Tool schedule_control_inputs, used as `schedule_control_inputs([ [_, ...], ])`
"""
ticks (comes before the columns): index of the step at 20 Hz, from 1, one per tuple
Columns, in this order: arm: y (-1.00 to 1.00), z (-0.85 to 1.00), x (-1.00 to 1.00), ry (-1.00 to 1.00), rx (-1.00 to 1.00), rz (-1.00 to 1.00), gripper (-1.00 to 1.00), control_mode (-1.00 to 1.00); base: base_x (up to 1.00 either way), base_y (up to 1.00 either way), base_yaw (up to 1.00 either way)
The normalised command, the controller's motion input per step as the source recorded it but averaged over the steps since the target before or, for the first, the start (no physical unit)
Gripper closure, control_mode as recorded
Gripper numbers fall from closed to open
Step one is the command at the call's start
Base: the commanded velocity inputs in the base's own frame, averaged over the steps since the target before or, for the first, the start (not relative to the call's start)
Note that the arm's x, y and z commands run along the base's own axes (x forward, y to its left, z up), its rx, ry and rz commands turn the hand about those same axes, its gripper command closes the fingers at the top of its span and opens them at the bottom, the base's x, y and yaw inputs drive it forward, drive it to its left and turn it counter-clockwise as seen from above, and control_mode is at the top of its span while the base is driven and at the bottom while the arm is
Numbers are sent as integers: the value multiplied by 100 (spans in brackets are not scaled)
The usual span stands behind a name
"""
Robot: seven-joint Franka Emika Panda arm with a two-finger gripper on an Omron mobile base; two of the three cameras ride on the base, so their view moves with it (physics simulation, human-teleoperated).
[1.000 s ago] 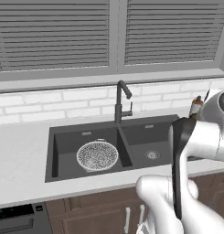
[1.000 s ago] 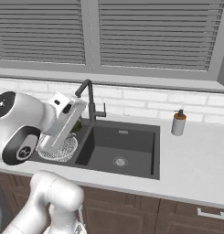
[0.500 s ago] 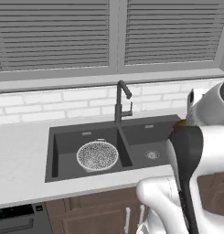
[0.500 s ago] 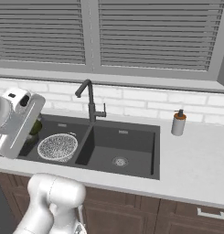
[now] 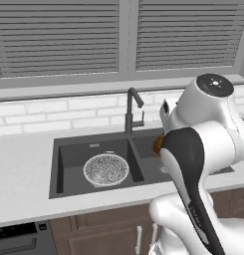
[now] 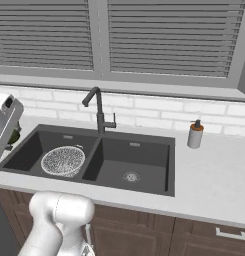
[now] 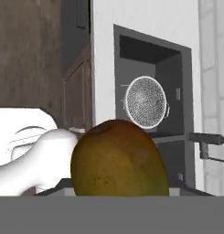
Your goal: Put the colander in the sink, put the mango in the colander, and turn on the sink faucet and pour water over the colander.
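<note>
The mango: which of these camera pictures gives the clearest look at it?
The hand view. There the mango looms large and close at the bottom, olive-green shading to brownish-orange, with the colander in the sink beyond. The left base view shows just an orange sliver beside the arm. In the right base view I cannot make it out.

Glossy white arm (image 5: 213, 129), rounded bulbous segments. Dark grey round cap on top joint. Long black panel down forearm. White rounded base link (image 6: 61, 215).
</note>
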Motion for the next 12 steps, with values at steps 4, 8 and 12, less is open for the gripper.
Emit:
schedule_control_inputs([
  [4,37,-41,81,26,0,18,100,-100,0,0,0],
  [8,8,-78,87,25,-4,21,100,-100,0,0,0],
  [12,15,-84,79,22,-8,20,100,-100,0,0,0],
])
